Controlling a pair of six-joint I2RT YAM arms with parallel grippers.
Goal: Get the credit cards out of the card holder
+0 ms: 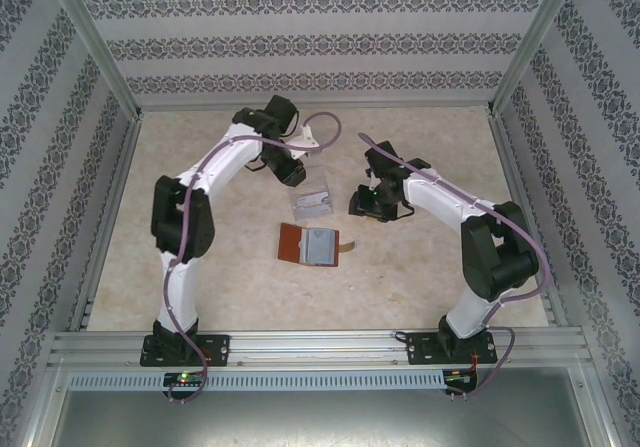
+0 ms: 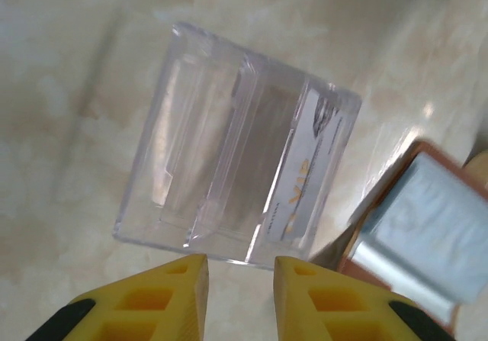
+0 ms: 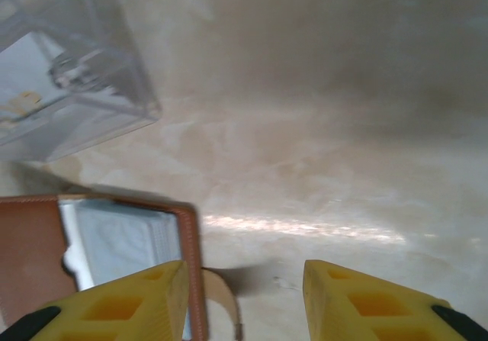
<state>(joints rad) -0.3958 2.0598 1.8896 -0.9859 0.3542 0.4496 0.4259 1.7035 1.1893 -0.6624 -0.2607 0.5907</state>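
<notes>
The card holder point(image 1: 307, 244) lies open on the table, reddish-brown with a grey-blue inside point(image 2: 427, 230); I cannot tell cards from pockets there. One pale credit card point(image 2: 309, 169) with gold lettering lies in the clear plastic tray point(image 2: 191, 150). My left gripper point(image 2: 240, 263) hovers just short of the tray's near wall, open with nothing between its yellow fingers. My right gripper point(image 3: 244, 272) is open over bare table beside the holder's right edge point(image 3: 191, 265), above the brown strap tab point(image 3: 225, 303). From above, the left gripper point(image 1: 292, 174) is behind the tray and the right gripper point(image 1: 366, 206) is to its right.
The clear tray point(image 1: 311, 202) stands just behind the holder, between the two grippers. Metal frame rails point(image 1: 320, 347) and patterned walls point(image 1: 300, 42) bound the beige table. Open tabletop lies to the left and right front.
</notes>
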